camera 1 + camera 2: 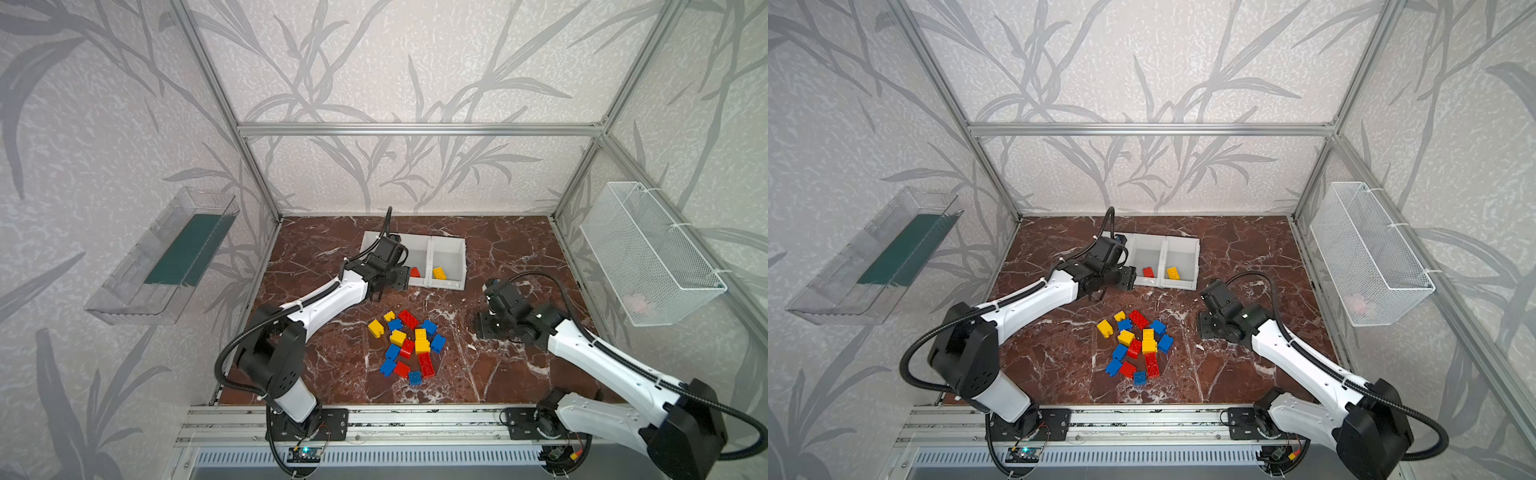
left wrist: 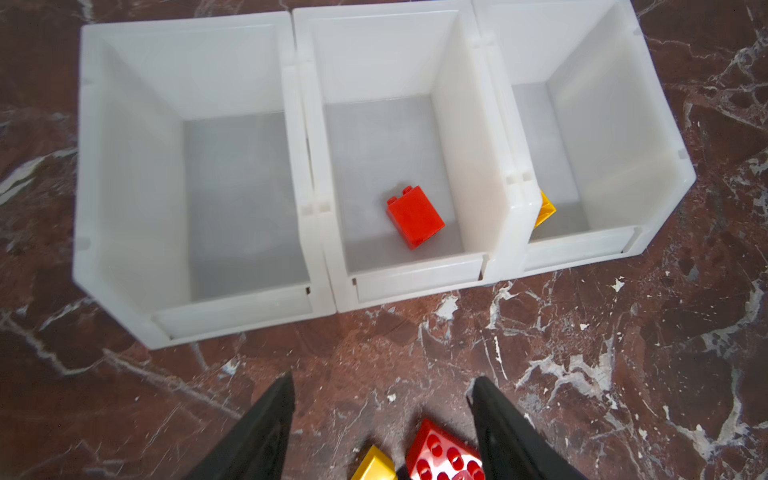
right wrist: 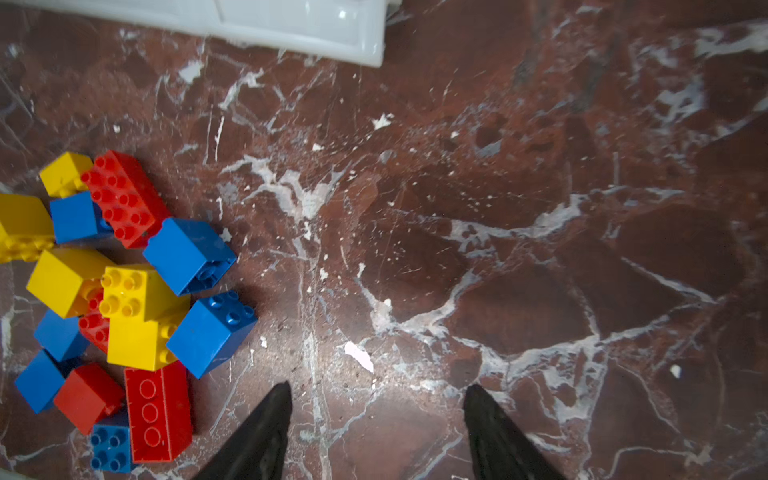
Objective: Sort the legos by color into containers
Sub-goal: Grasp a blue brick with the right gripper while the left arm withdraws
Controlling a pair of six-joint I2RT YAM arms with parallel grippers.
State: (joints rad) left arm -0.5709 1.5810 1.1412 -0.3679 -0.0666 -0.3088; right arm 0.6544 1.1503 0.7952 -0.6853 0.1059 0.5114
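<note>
The legos (image 1: 409, 347) (image 1: 1138, 347) lie in a loose red, blue and yellow pile on the marble floor; the right wrist view shows them too (image 3: 137, 291). The containers (image 1: 446, 243) (image 1: 1183, 245) (image 2: 316, 174), three joined white bins, stand behind the pile. A red brick (image 2: 415, 216) (image 1: 414, 272) lies in the middle bin and a yellow brick (image 1: 439, 273) (image 2: 545, 210) in the right bin; the left bin shows nothing inside. My left gripper (image 2: 383, 379) (image 1: 378, 294) hangs open and empty just in front of the bins. My right gripper (image 3: 378, 385) is open and empty over bare floor, right of the pile.
A clear plastic tray (image 1: 166, 257) is fixed to the left wall and a white wire-mesh basket (image 1: 652, 253) to the right wall. Aluminium frame posts stand at the back corners. A metal rail (image 1: 415, 419) with both arm bases runs along the front edge.
</note>
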